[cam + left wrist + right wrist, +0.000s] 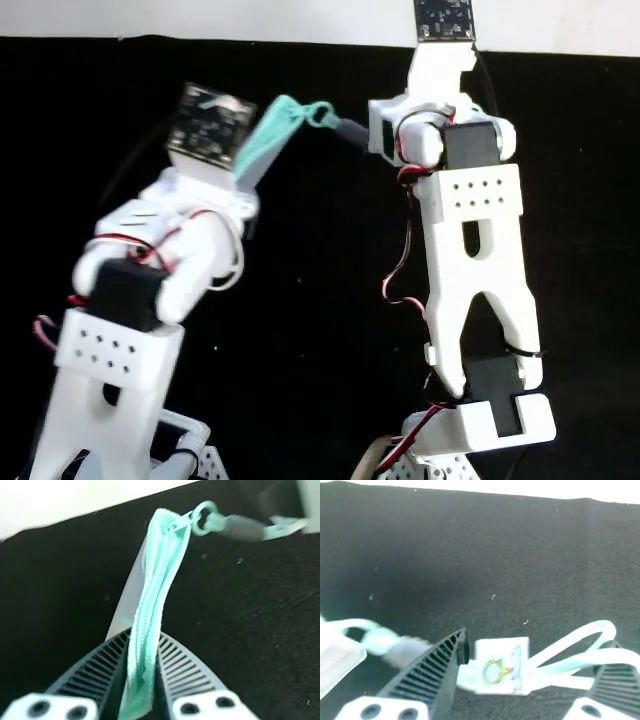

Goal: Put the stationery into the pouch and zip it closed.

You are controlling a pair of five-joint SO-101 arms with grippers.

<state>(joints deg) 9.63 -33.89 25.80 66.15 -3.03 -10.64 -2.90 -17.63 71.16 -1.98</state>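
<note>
The mint pouch (150, 605) hangs above the black table, and my left gripper (145, 637) is shut on its zipper edge. From above, the pouch (272, 130) rises slanted out of the left gripper (250, 172) toward the right arm. Its ring pull (202, 517) leads to a grey tab (240, 527) and a mint strap. My right gripper (535, 645) stands open, with the strap loops (580, 650) and a white tag (500, 672) between its fingers. The grey tab (405, 644) lies just outside one finger. No stationery can be seen; whether any is inside the pouch is hidden.
A black cloth (330, 300) covers the table, with a pale edge (300, 18) along the far side. Both arms stand close together near the far side of the table, the right gripper (385, 130) beside the pouch's pull end.
</note>
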